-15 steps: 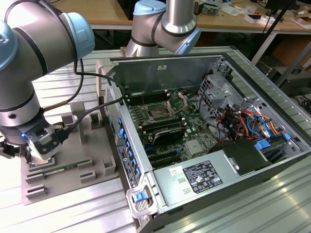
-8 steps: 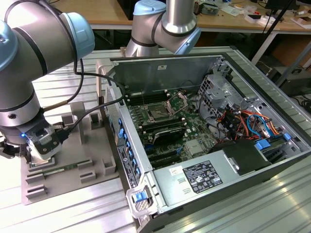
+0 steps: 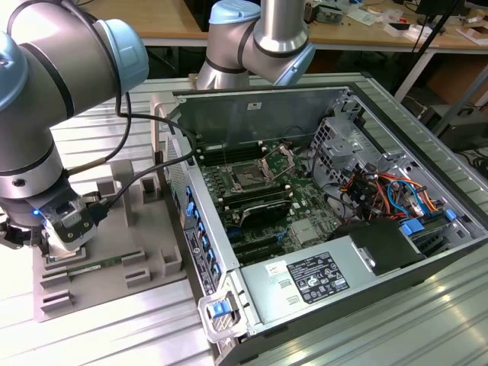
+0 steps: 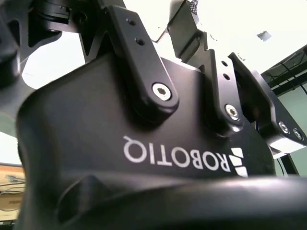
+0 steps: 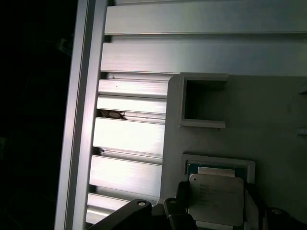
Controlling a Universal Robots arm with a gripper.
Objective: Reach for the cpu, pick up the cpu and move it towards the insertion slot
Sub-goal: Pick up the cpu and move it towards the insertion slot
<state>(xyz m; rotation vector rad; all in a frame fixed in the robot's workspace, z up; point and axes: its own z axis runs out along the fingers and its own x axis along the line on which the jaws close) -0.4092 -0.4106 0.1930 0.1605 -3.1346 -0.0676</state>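
Arm (image 3: pixel 46 99) is down at the exterior view's left, with the claw (image 3: pixel 65 244) low over the grey tray (image 3: pixel 114 221). The tray sits on the ribbed aluminium bench (image 3: pixel 99 122), beside the open case (image 3: pixel 427 145).

First wrist view: the cpu (image 5: pixel 216 196) lies silvery top up, within the raised frame of its tray (image 5: pixel 278 120) pocket. The claw (image 5: pixel 217 213) straddles it, one dark finger (image 5: pixel 181 208) tight against one edge and the other against the opposite edge, so it is pinching the chip. Cannot tell whether the cpu has left the pocket floor. Near it on the tray is an empty square pocket (image 5: pixel 204 103). Bench slats (image 5: pixel 129 134) run alongside the tray edge.

Second wrist view: close on the claw's black housing (image 4: pixel 144 143) and its bolted links, bright background behind.

Slot (image 3: pixel 248 178) is on the green board inside the case, with its metal frame swung up and the dark socket exposed. It is well apart from the claw, toward the exterior view's right.

A green memory stick (image 3: pixel 84 267) stands on its long edge in the tray's holders just beside the claw. In the case, a labelled power supply (image 3: pixel 313 278) sits at the near side, and coloured cables (image 3: pixel 381 191) lie to the exterior view's right of the board.
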